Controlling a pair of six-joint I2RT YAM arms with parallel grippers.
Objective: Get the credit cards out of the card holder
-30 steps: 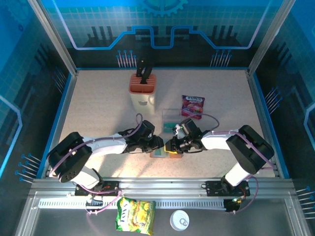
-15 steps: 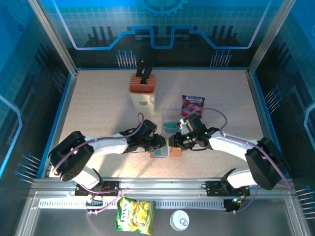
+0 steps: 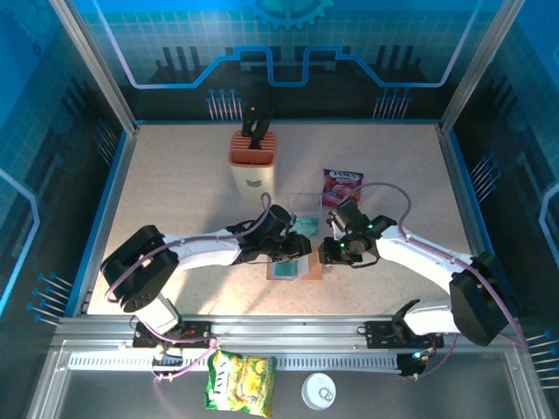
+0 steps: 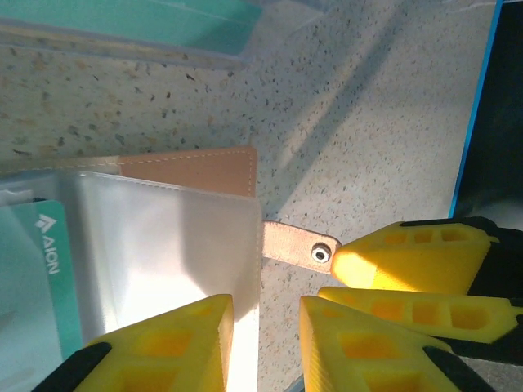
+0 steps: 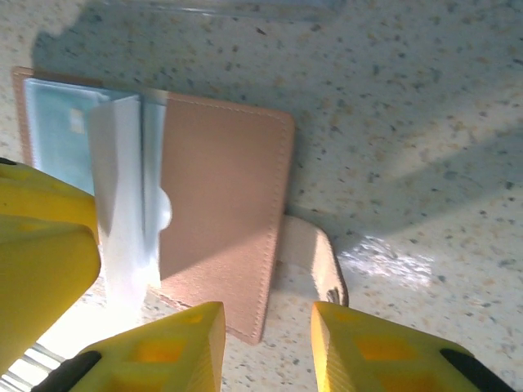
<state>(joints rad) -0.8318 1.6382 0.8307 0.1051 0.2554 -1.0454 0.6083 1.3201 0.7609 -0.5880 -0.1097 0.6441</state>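
Note:
The brown card holder [image 3: 297,267] lies open on the table, its clear sleeves up. A teal credit card [image 4: 33,273] sits in the left sleeve and appears pale teal under the plastic [image 5: 61,135]. The snap strap [image 4: 298,245] sticks out to the right. My left gripper [image 3: 302,249] hangs open over the holder's right edge, one finger [image 4: 163,347] above the sleeve, the other beyond it. My right gripper [image 3: 329,254] is open just right of the holder, straddling its corner and the strap [image 5: 315,253]. Nothing is clamped. Another teal card [image 3: 307,225] lies in the clear tray.
The clear plastic tray [image 3: 302,202] stands right behind the holder. A purple snack packet [image 3: 342,188] lies behind the right arm. The orange-topped knife block [image 3: 253,157] stands at the back left. The two grippers' yellow fingers are close together.
The left gripper slid right, over the holder's right edge. The right arm swung outward and its gripper backed a little to the right of the holder. The holder stays open in place.

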